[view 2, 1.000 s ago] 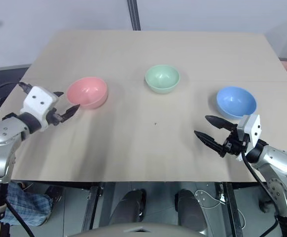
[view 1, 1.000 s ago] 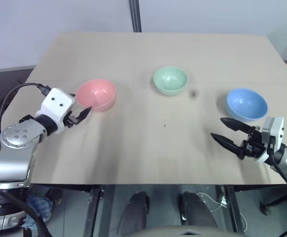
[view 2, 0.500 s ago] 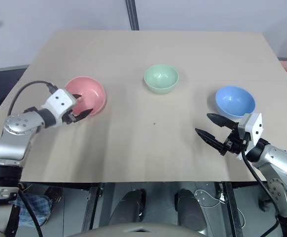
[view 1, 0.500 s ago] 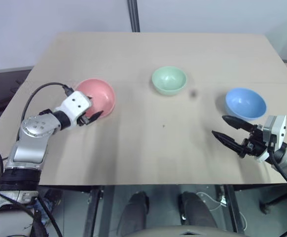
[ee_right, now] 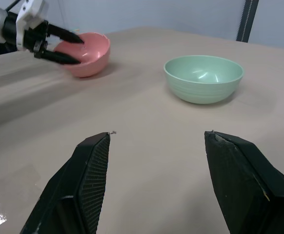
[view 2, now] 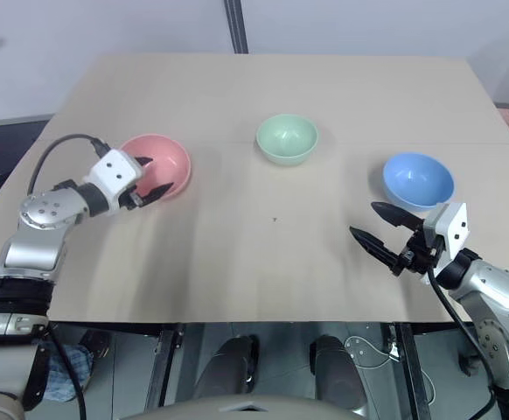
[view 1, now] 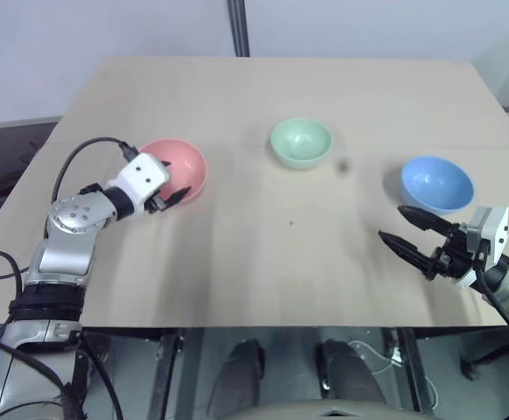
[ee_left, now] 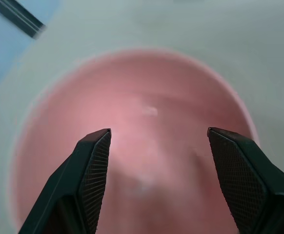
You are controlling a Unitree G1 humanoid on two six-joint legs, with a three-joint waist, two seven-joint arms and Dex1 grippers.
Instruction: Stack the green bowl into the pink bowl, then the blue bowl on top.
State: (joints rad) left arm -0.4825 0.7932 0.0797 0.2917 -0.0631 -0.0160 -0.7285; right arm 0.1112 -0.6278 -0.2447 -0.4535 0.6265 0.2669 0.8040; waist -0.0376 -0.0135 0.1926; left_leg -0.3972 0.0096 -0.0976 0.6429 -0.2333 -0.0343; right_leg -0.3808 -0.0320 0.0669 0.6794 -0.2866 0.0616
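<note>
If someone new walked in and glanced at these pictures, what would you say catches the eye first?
Three small bowls stand apart in a row across the beige table: the pink bowl on the left, the green bowl in the middle, the blue bowl on the right. The left gripper is open, its fingers both over the pink bowl's opening. The right gripper hangs open just in front of the blue bowl.

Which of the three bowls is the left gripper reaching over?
The pink bowl: the open left gripper has both fingertips over its inside. The green bowl and blue bowl stand apart, untouched.
</note>
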